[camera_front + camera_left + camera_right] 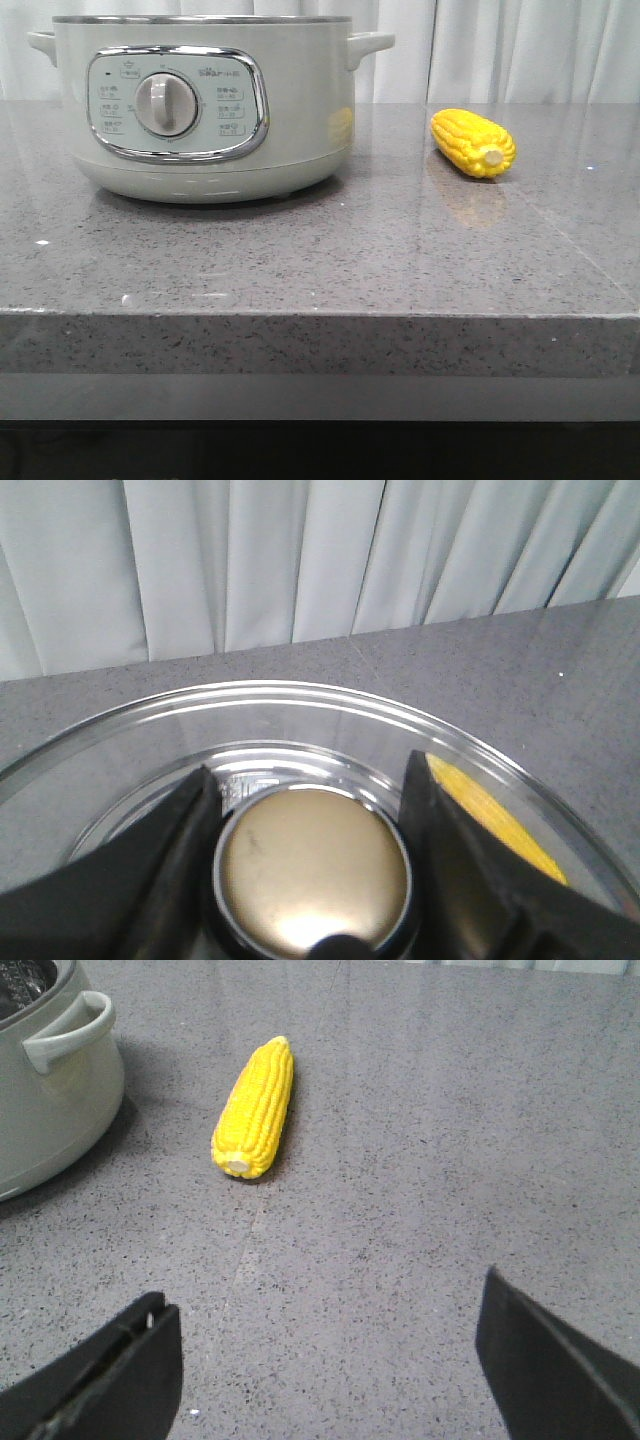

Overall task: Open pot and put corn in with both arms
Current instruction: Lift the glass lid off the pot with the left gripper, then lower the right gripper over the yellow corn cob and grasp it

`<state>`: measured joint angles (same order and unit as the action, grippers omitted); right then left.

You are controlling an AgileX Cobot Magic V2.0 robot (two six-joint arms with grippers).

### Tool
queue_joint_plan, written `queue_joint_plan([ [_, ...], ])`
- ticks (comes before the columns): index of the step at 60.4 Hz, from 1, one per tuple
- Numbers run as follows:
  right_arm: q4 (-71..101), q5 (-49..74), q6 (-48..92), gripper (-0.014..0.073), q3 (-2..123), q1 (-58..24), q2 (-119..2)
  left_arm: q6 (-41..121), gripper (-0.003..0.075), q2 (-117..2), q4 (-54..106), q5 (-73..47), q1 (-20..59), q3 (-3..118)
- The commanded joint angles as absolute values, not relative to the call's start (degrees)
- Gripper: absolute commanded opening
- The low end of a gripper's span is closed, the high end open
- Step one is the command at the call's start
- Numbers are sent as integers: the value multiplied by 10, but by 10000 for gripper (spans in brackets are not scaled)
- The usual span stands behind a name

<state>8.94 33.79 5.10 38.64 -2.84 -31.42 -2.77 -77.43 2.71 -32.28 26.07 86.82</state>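
The pot (200,100) stands at the table's back left, dial facing me; its top is just inside the front view's edge. It also shows in the right wrist view (50,1090). The corn (474,143) lies on the table to the pot's right. My left gripper (310,770) is shut on the gold knob (312,865) of a glass lid (300,715); the corn (490,815) shows yellow through the glass. My right gripper (325,1295) is open and empty over bare table, with the corn (255,1110) some way ahead of it. Neither gripper shows in the front view.
The grey speckled stone table (320,260) has its front edge near the bottom of the front view. A pale curtain (300,560) hangs behind the table.
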Motion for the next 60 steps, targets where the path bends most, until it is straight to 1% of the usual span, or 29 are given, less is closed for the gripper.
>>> queue_joint_plan([
  [1, 92, 300, 55, 614, 406, -25, -319, -30, 190, -708, 20, -275, 259, 861],
  [24, 92, 314, 55, 614, 406, -25, -319, -30, 190, -482, 5, -271, 259, 593],
  [33, 92, 331, 65, 614, 412, -45, -335, -30, 189, -385, 11, -276, 259, 516],
  [46, 92, 359, 65, 614, 469, -99, -427, -30, 189, -298, 23, -279, 259, 452],
  [60, 92, 363, 65, 614, 578, -123, -575, -30, 189, -287, 23, -284, 259, 444],
])
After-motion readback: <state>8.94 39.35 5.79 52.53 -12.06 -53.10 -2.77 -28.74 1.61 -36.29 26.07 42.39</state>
